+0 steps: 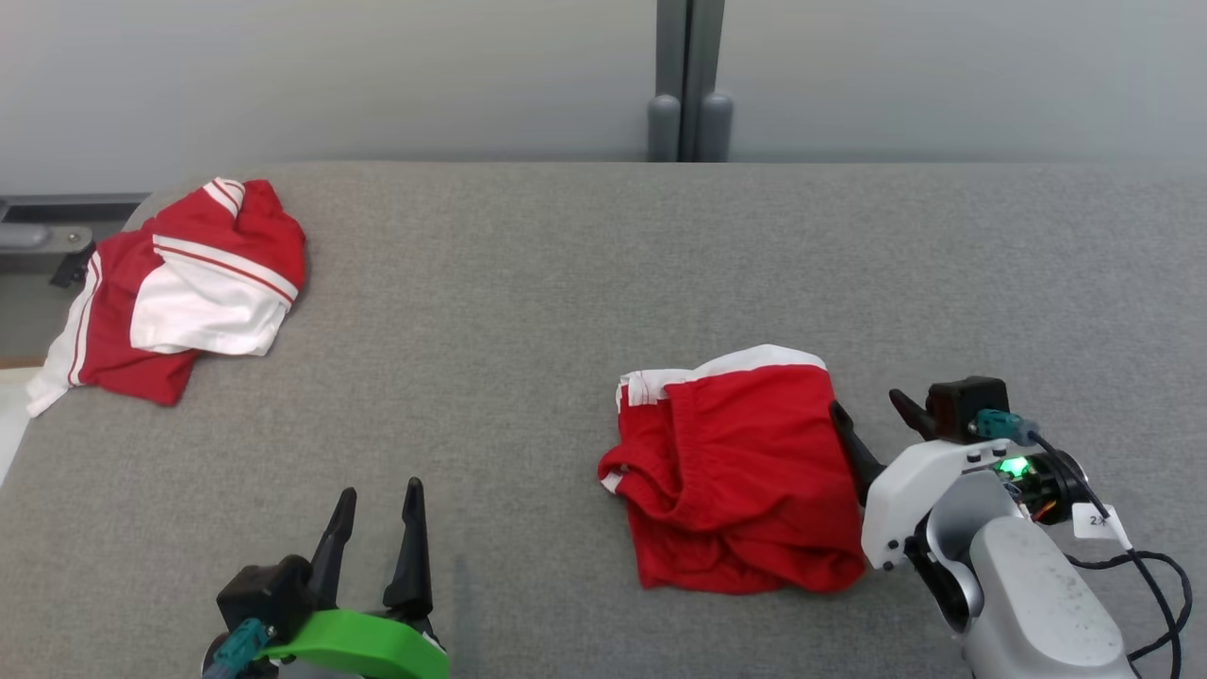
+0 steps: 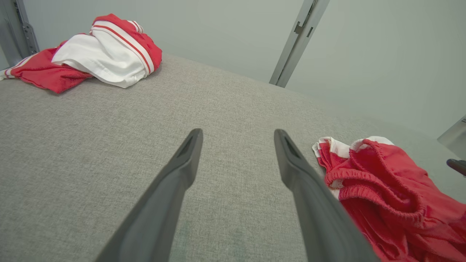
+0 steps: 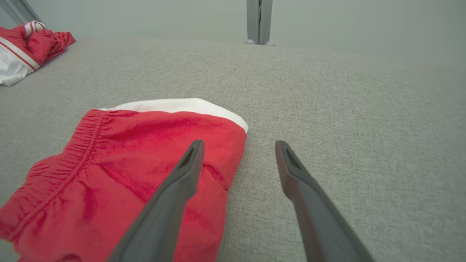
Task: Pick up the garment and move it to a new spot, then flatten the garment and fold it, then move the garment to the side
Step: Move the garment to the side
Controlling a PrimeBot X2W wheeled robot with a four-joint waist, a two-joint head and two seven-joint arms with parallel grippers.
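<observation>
two of each: near garment point(image 1: 740, 471), far garment point(image 1: 189, 283); left gripper point(image 1: 381, 488), right gripper point(image 1: 866, 401), both gaping empty

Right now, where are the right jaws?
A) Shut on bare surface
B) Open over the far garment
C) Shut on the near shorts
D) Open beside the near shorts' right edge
D: the right jaws stand open at the right edge of the near shorts, gripping nothing; the far garment lies away at the left.

Garment point(image 1: 745, 471) right, second garment point(image 1: 189, 283) far left
</observation>
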